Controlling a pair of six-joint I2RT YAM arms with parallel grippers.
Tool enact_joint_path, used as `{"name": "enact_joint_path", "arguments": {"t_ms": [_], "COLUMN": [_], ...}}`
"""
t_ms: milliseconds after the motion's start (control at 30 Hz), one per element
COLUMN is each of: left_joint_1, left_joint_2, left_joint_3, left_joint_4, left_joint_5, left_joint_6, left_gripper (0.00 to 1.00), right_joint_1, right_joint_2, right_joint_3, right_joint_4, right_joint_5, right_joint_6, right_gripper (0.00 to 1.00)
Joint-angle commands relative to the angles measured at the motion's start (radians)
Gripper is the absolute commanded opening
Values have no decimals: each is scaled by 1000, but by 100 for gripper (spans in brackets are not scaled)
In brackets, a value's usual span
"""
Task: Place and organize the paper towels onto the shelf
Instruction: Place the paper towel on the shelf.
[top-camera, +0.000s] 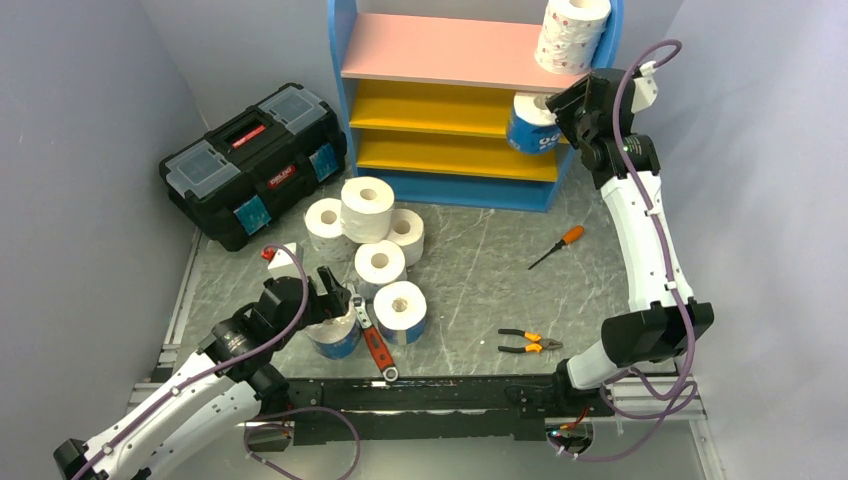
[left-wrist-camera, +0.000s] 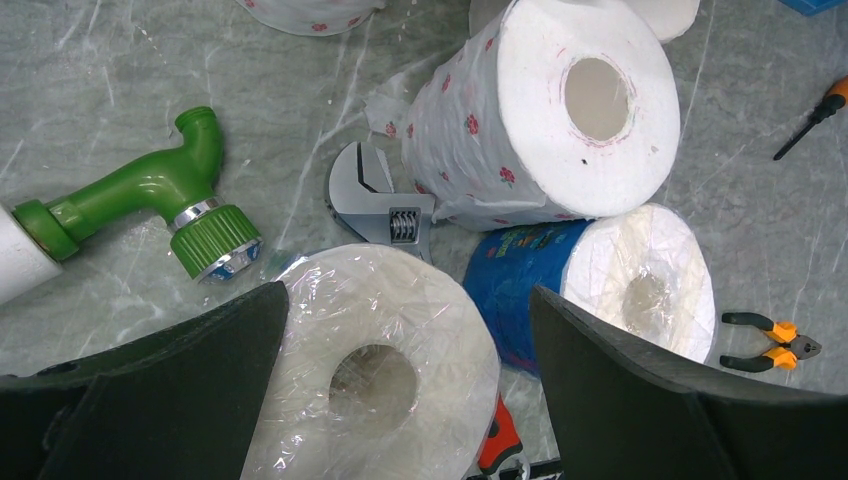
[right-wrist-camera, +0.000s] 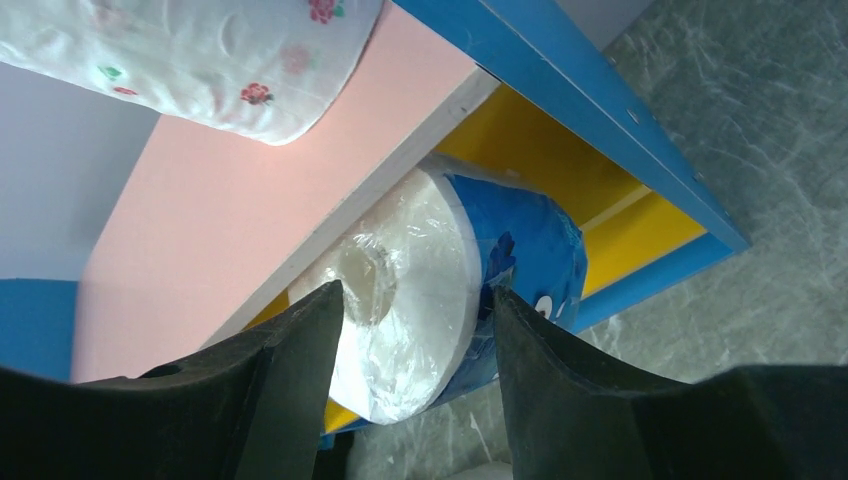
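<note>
Right claw (right-wrist-camera: 415, 295), at the upper right of the top view, has its fingers flanking a blue-wrapped roll (right-wrist-camera: 520, 250) at the right end of the upper yellow board (top-camera: 440, 108) of the shelf (top-camera: 450, 190), directly beneath the pink board (right-wrist-camera: 200, 220). Whether the fingers press the roll or stand just clear of it cannot be told. The roll appears to overhang the board's front edge, so an early release may let it tip out onto the bench (top-camera: 470, 270). Lifting away may strike the pink board and unsettle the pink-dotted roll (top-camera: 572, 35) above. Left claw (left-wrist-camera: 405, 295), at the lower left of the top view, is open wide astride a clear-wrapped roll (left-wrist-camera: 440, 330). Closing may nudge the neighbouring blue roll (left-wrist-camera: 640, 280) or catch the adjustable wrench (left-wrist-camera: 385, 200) just beside it.
</note>
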Motion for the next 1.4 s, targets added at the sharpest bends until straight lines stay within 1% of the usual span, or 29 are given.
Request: {"name": "enact_joint_path", "arguments": {"t_ms": [0, 267, 733, 1067, 1233, 1367], "left_joint_1": [-2, -2, -2, -2, -2, -3], "left_joint_2": [6, 9, 24, -1, -21, -27], "left_joint_3": [16, 13, 21, 26, 26, 28], "left_joint_4": [-11, -10, -8, -24, -24, -28], "left_joint_5": [6, 10, 15, 20, 23, 24], "left_joint_6": [2, -1, 9, 12, 12, 15], "left_gripper": [98, 98, 97, 98, 98, 97], "right_joint_1": [-5, -5, -17, -17, -15, -2], "right_joint_2": [10, -2, 4, -95, -202, -268], "right_joint_3": [44, -36, -66, -106, -214, -285], "right_joint_4": [65, 163, 214, 190, 241, 264], "right_joint_5": [-28, -88, -121, -115, -127, -156], "right_joint_6": [12, 5, -30, -76, -113, -221], "right_gripper": [59, 64, 66, 68, 72, 72]}}
